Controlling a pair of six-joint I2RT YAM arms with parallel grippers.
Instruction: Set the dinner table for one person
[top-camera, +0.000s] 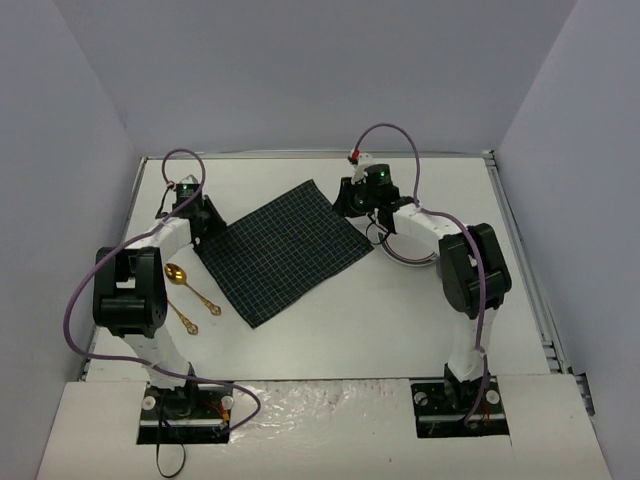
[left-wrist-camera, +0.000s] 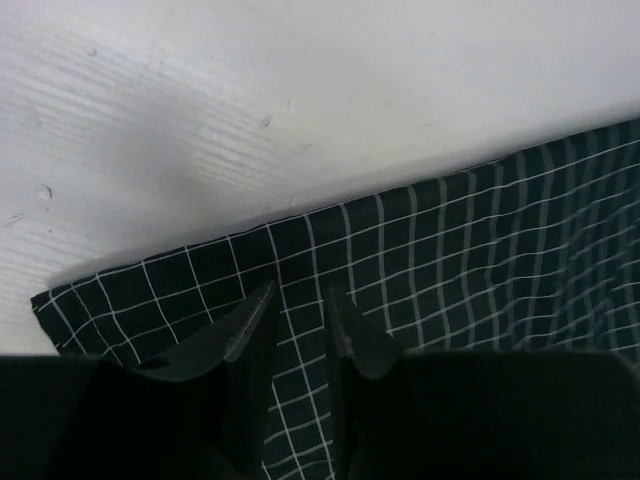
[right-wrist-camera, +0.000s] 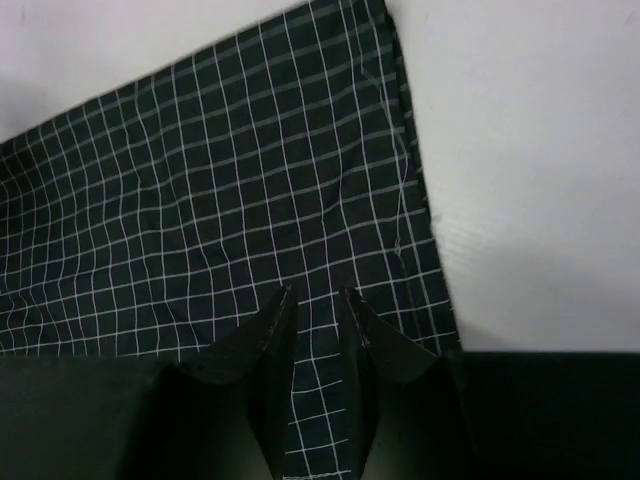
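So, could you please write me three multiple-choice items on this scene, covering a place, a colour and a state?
1. Where does the gold cutlery lie? A on the cloth; B left of the cloth; C right of the cloth.
2. What colour is the cloth? A red; B plain white; C dark green, checked.
3. How does the cloth lie? A spread flat; B rolled up; C bunched in a heap.
Key: 1 B, it rests on the bare dinner table left of the cloth; 2 C, the wrist views show white lines on dark green; 3 A, it lies open as a flat square.
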